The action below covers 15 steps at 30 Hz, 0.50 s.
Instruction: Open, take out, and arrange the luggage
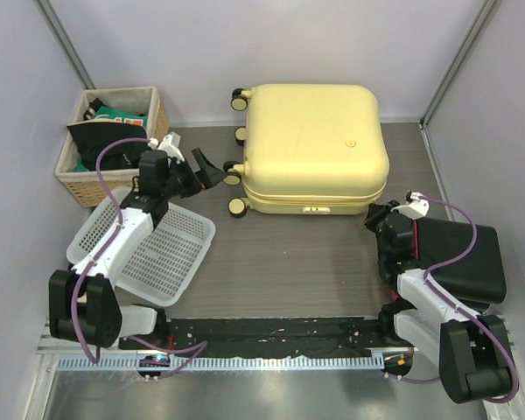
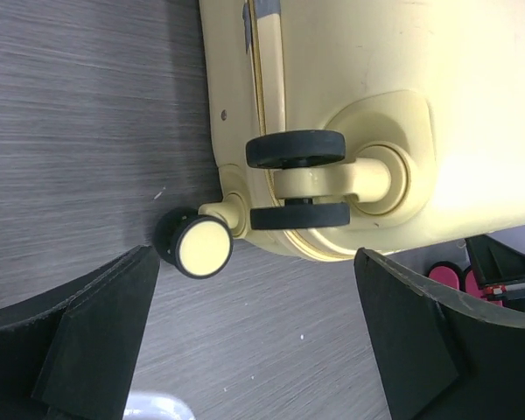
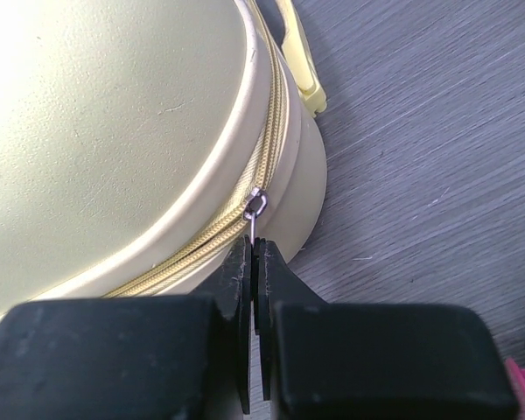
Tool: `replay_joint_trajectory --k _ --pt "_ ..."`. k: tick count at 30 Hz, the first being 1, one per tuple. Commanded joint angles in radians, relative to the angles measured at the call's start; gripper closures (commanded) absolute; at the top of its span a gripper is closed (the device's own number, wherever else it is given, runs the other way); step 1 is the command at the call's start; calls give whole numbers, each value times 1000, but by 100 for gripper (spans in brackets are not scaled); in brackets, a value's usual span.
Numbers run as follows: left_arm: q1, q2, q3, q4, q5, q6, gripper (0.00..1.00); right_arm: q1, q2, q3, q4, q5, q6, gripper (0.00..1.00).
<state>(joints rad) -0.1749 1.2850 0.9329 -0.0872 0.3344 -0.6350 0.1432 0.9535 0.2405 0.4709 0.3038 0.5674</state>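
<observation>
Between the right fingers [image 3: 284, 284], the luggage [image 3: 114, 131] zipper pull [image 3: 256, 208] is mostly hidden.

White-shelled arms [image 1: 122, 234], black joints [image 1: 80, 308], purple cables [image 1: 102, 166]; black padded jaws.

Overhead camera sits high behind the near edge, looking down across the dark wood-grain table [image 1: 289, 262] to its far edge, the whole surface in frame. Left wrist camera is low and close, facing the wheeled end of the large pale-yellow hard-shell suitcase [image 2: 437, 79], a cream-and-black caster wheel [image 2: 203, 246] at mid-frame. Right wrist camera is closer still, tight on the small metal zipper pull [image 3: 255, 208] at the case's near right corner. All three views share that suitcase.
</observation>
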Motion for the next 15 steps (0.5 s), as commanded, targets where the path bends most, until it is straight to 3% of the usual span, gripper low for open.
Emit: replay_joint_trajectory --k 1,10,15 --pt "-2 62 15 145 86 -32 0 64 42 -18 -28 -54 29 99" --pt "-26 204 52 323 186 -112 2 84 41 -24 -26 -32 26 99" --pt "-43 249 47 414 232 -152 19 84 31 -23 -37 -20 12 99"
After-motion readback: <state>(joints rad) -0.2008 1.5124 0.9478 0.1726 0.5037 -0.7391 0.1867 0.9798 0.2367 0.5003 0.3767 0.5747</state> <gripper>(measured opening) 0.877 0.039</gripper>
